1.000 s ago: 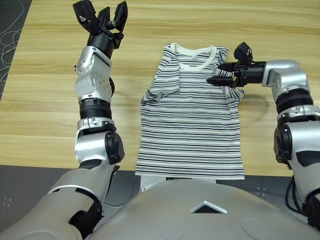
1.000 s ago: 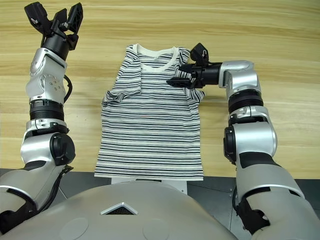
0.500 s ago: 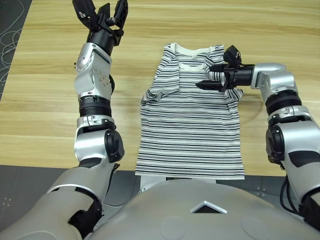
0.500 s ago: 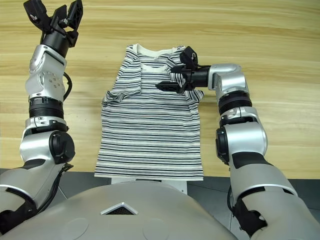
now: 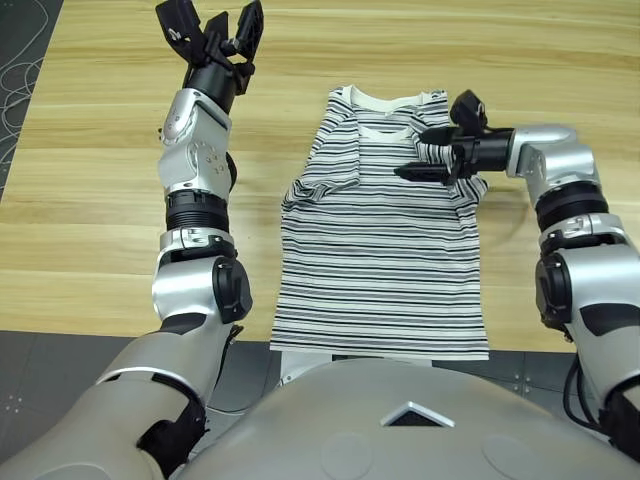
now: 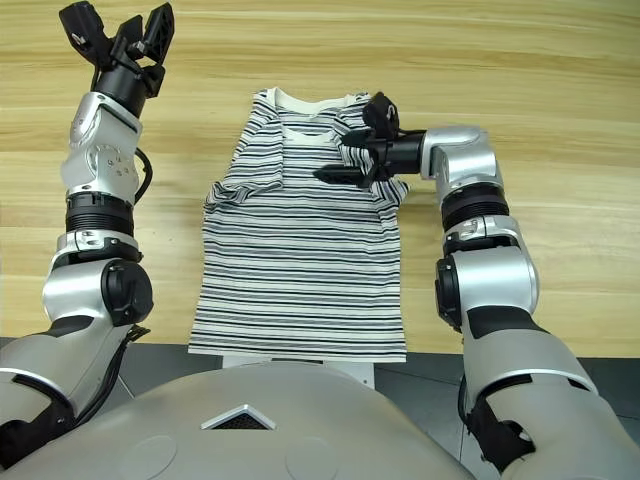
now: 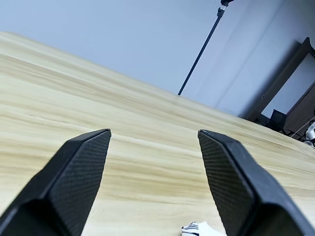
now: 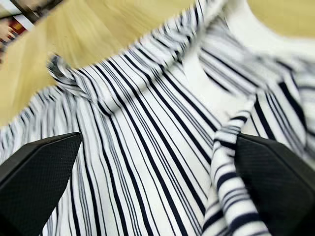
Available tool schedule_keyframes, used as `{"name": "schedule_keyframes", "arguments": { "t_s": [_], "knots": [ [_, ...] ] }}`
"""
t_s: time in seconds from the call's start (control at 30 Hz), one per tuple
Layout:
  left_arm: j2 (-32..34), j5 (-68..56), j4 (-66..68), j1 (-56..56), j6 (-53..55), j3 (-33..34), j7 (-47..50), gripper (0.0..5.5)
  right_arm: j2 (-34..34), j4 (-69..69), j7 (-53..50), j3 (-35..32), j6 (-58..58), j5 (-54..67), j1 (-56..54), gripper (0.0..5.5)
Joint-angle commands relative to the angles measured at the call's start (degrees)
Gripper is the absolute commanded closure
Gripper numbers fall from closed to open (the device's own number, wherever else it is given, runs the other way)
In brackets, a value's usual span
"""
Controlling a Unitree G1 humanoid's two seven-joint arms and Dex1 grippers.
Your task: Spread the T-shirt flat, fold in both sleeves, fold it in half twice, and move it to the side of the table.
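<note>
A black-and-white striped T-shirt (image 5: pixel 385 260) lies flat on the wooden table (image 5: pixel 90 220), collar at the far end. Its left sleeve (image 5: pixel 325 180) is folded in over the chest. The right sleeve (image 5: pixel 455 185) lies bunched inward along the right side. My right gripper (image 5: pixel 410 152) hovers open just above the upper chest, next to that sleeve. In the right wrist view the right gripper (image 8: pixel 157 142) has striped cloth beneath it and a sleeve fold (image 8: pixel 236 191) by one finger. My left gripper (image 5: pixel 212 20) is raised above the table's far left, open and holding nothing, as the left wrist view (image 7: pixel 153 133) confirms.
Bare wood stretches on both sides of the shirt. The table's near edge (image 5: pixel 120 330) runs just under the shirt's hem. Loose cables (image 5: pixel 22 40) lie on the dark floor beyond the table's left edge.
My right gripper moved left over the shirt's chest, then drew back slightly to the right, fingers open throughout. The raised left arm shifted a little to the right.
</note>
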Motion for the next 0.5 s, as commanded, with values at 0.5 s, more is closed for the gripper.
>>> {"name": "schedule_keyframes", "arguments": {
  "t_s": [0.5],
  "knots": [
    [1.5, 0.7, 6.7, -2.9, -3.9, 1.0, -1.6, 2.18, -11.4, 13.4, -24.4, -1.7, -18.2, -10.1, -3.5, 0.03]
  ]
}}
